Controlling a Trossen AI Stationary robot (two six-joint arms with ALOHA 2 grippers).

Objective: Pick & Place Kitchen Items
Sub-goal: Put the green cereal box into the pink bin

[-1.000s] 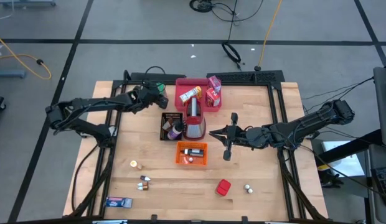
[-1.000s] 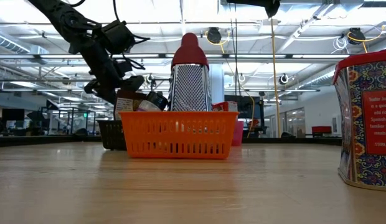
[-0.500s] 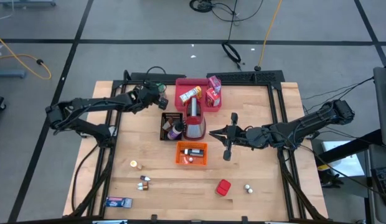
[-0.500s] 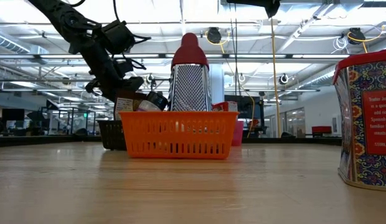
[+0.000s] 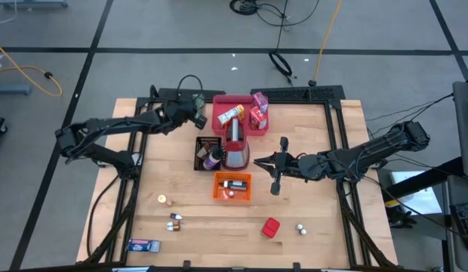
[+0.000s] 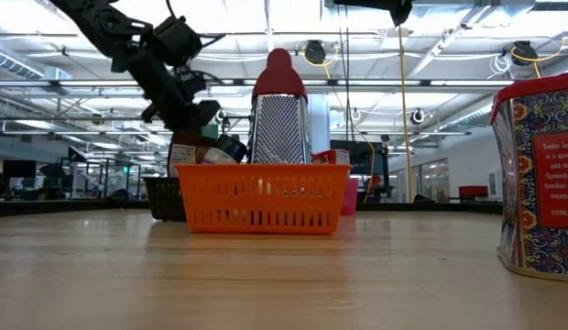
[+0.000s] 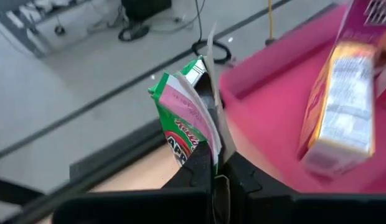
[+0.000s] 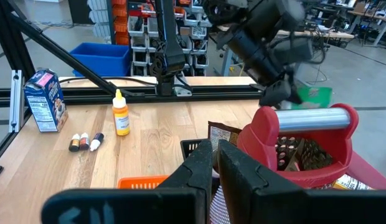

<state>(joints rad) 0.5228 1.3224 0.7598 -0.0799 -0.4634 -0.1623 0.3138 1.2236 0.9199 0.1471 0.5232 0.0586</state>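
My left gripper [image 5: 196, 106] is shut on a flattened green carton [image 7: 180, 118] just off the left edge of the pink tray [image 5: 219, 121]. The tray holds several cartons [image 5: 258, 109]. My right gripper [image 5: 258, 162] is shut and hovers right of the red-and-silver grater [image 5: 235, 145]; I cannot tell whether it touches it. The grater stands just right of the black basket [image 5: 209, 153] and behind the orange basket [image 5: 232, 187]. Near the table's front lie a red box [image 5: 271, 227], tiny shakers [image 5: 301, 228], small bottles [image 5: 174, 221] and a blue carton [image 5: 143, 245]. My left gripper pinches the green carton by one narrow end [image 7: 207, 152] between its two fingers. The fingers slant down from the table's left. The carton sticks out past the fingertips, lifted clear of the table beside the pink tray.
A patterned tin [image 6: 540, 174] stands close to the low camera at the right. A yellow bottle [image 8: 121, 113] stands on the left part of the table. The table's metal frame [image 5: 294, 92] runs along its far edge. Bare wood shows at the right and near the front middle.
My left gripper has taken hold of the green carton and risen with it, rolling a little at the wrist. The carton is now lifted clear beside the pink tray.
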